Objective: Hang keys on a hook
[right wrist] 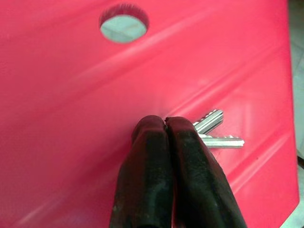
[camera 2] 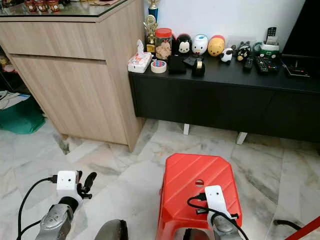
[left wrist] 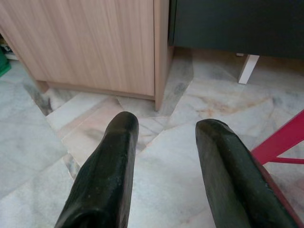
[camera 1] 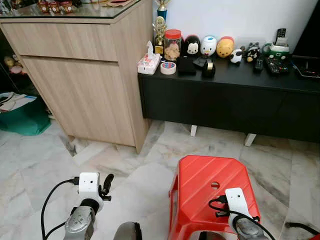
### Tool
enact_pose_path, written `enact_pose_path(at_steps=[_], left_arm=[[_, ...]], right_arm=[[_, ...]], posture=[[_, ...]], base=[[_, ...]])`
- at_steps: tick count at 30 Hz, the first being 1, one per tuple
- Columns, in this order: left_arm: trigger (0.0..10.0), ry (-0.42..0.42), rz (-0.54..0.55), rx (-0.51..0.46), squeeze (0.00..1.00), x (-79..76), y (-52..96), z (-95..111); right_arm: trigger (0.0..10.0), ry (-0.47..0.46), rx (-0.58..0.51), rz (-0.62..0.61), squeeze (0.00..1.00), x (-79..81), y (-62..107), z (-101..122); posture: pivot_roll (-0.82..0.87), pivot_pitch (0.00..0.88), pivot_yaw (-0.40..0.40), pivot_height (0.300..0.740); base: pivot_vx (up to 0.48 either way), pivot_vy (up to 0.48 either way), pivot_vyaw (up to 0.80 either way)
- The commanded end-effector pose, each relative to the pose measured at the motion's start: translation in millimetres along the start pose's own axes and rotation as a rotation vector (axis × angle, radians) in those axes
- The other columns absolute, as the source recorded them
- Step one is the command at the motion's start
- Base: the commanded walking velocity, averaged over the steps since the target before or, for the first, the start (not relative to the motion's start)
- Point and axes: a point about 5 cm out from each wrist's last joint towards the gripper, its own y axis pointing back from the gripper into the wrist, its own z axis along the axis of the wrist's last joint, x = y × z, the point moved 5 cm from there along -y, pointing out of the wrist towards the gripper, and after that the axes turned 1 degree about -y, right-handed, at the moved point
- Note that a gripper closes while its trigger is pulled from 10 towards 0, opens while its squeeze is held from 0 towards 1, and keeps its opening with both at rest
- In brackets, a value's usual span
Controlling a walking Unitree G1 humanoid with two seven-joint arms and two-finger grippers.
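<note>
Soft, even indoor light is filling sharp frames, glare streaking the red stool (right wrist: 71,95) and marble floor (camera 1: 125,170).

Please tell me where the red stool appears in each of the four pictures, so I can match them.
Left eye view: red stool, lower centre-right.
Right eye view: lower centre, under the right arm.
Left wrist view: a red edge beside the open left gripper.
Right wrist view: the seat behind the right gripper, shut on the keys.
Shared landmark: the seat's round hole.

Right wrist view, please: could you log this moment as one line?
right gripper: jaws shut on keys | over red stool | left gripper: jaws open, idle | hook: unseen
</note>
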Motion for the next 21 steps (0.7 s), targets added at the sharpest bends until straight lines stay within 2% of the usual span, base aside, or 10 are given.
enact_pose_path(at_steps=[1, 6, 7, 8, 9, 13, 18, 21], left_arm=[[10.0, -0.025, -0.001, -0.007, 0.00, 2.0, -2.0, 3.0], [10.0, -0.025, 0.005, -0.008, 0.00, 2.6, -3.6, 4.3], [10.0, -0.025, 0.006, -0.010, 0.00, 2.9, -3.9, 4.9], [10.0, -0.025, 0.007, -0.011, 0.00, 3.2, -4.2, 5.3], [10.0, -0.025, 0.009, -0.012, 0.00, 3.3, -4.6, 5.8], [10.0, -0.022, 0.014, -0.013, 0.00, 3.5, -5.5, 6.1], [10.0, -0.021, 0.018, -0.013, 0.00, 5.2, -5.2, 5.9], [10.0, -0.023, 0.021, -0.021, 0.00, 7.1, -5.9, 8.1]], right_arm=[[0.0, -0.031, -0.078, 0.001, 0.00, -3.0, -2.4, 22.6], [0.0, -0.044, -0.151, 0.009, 0.00, -7.3, -3.6, 45.3], [1.3, -0.030, -0.157, 0.016, 0.00, -7.4, -3.8, 48.4], [1.3, -0.019, -0.161, 0.021, 0.00, -7.4, -3.9, 50.4], [10.0, -0.006, -0.168, 0.027, 0.00, -8.1, -4.1, 53.9], [10.0, -0.001, -0.246, 0.063, 0.00, -11.4, -2.6, 76.8], [10.0, 0.007, -0.294, 0.106, 0.00, -9.2, -0.1, 90.0], [10.0, 0.015, -0.326, 0.094, 0.00, -13.5, 1.8, 99.4]], posture=[[0.03, 0.000, -0.006, 0.617], [0.02, 0.000, -0.011, 0.617], [0.02, 0.000, -0.011, 0.617], [0.02, 0.000, -0.011, 0.617], [0.01, 0.000, -0.014, 0.617], [0.00, 0.000, -0.015, 0.617], [-0.01, 0.000, -0.018, 0.617], [-0.01, 0.000, -0.018, 0.617]], base=[[0.000, 0.000, 0.00], [0.000, 0.000, 0.00], [0.000, 0.000, 0.00], [0.000, 0.000, 0.00], [0.000, 0.000, 0.00], [0.000, 0.000, 0.00], [0.000, 0.000, 0.00], [0.000, 0.000, 0.00]])
